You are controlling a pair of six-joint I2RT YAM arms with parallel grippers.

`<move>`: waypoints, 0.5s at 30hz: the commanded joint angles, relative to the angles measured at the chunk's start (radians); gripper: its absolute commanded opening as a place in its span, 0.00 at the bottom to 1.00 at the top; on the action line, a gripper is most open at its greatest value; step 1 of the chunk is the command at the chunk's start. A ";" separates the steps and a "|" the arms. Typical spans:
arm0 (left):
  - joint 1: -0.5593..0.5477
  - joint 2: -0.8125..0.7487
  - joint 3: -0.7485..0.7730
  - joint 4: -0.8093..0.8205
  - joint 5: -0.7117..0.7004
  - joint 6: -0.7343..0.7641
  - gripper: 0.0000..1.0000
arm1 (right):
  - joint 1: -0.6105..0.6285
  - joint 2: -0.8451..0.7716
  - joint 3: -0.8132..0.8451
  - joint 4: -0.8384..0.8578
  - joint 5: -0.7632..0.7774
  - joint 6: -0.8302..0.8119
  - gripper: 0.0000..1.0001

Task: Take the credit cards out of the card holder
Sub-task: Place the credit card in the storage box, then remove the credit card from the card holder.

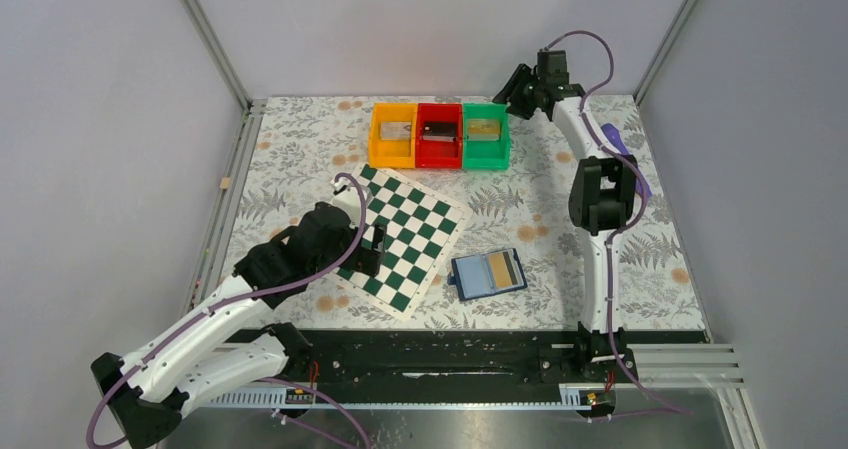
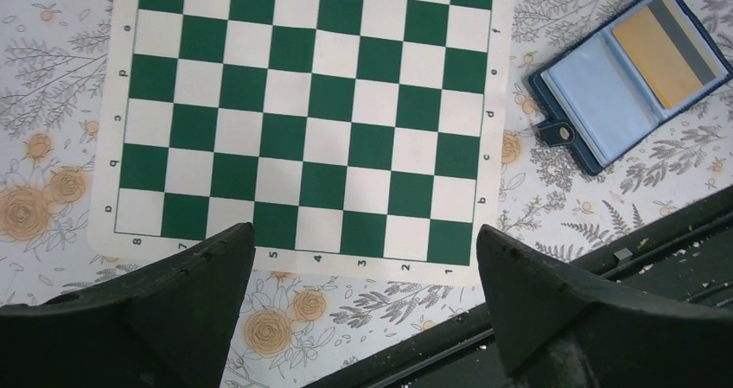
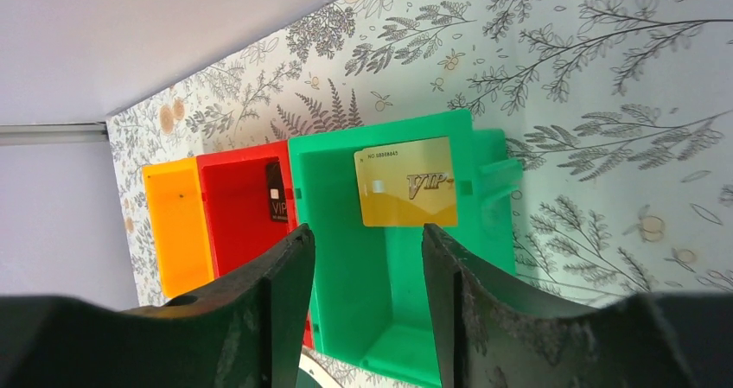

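Fingers (image 2: 199,284) of left gripper (image 2: 363,232) and right gripper (image 3: 365,232) stood parted, empty, the right above a gold card (image 3: 406,182) in the green bin (image 3: 346,302). At lower centre of the top view the card holder (image 1: 476,277) lay open, a tan card (image 1: 506,269) inside.

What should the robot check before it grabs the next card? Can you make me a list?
1. Card holder lies open: ok.
2. Card holder emptied: not ok, a tan-gold card sits in one pocket.
3. Right gripper open, holding nothing: ok.
4. Left gripper open, holding nothing: ok.
5. VIP card lies inside the green bin: ok.
6. More cards hidden under the tan-gold one: cannot tell.
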 commanded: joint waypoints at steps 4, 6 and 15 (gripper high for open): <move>0.005 0.011 0.029 -0.015 -0.194 -0.041 0.99 | -0.010 -0.212 -0.057 -0.064 -0.055 -0.072 0.56; 0.005 0.011 0.033 -0.027 -0.201 -0.048 0.99 | -0.010 -0.271 -0.127 -0.068 -0.090 -0.068 0.55; 0.011 0.003 -0.009 0.035 0.042 -0.060 0.98 | 0.003 -0.768 -0.817 0.066 -0.129 -0.057 0.52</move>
